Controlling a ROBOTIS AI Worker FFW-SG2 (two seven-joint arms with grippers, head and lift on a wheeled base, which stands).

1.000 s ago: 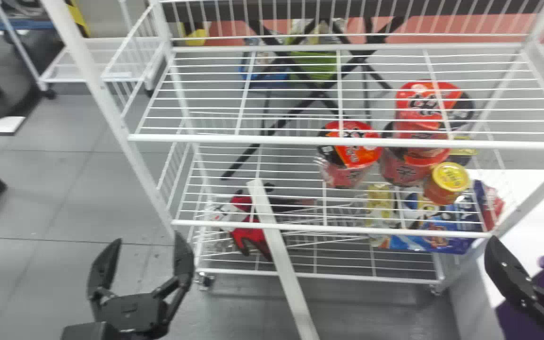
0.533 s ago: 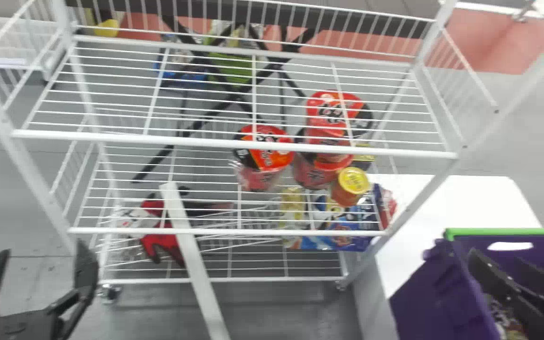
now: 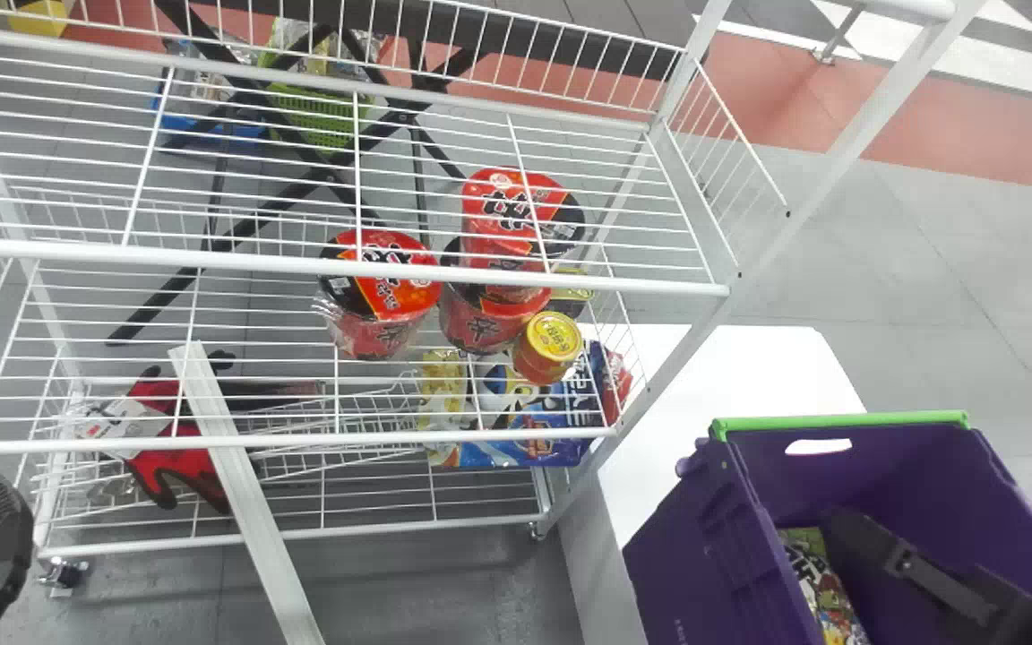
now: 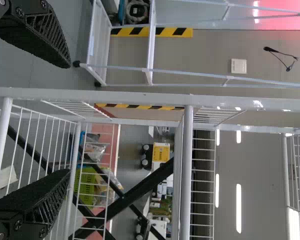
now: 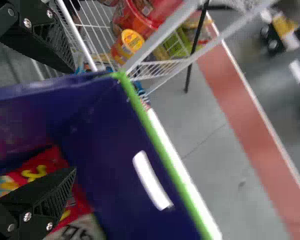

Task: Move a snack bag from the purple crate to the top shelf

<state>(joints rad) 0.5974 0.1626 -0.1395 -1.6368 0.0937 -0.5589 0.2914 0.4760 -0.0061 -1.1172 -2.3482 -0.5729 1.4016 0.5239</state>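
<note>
A snack bag [image 3: 825, 587] lies low in the crate [image 3: 892, 466], just to the robot's left of the right gripper [image 5: 73, 121], its long axis running roughly fore and aft. The right wrist view has a red bag [image 5: 85, 195] partly behind one finger of that gripper; whether this is the same bag, I cannot tell. The right gripper is open, its two fingers well spread with nothing between them, and it is clearly the nearer of the two. The coming move seems to turn on that small leftward offset and on depth: the gripper probably has to shift over the bag and sink until a finger stands on each side. Ahead and to the left of it, outside the crate, is the top shelf [image 3: 337, 269], the likely second leg. Farther left, well apart from the bag, the left gripper [image 4: 68, 119] waits open beside the rack.
</note>
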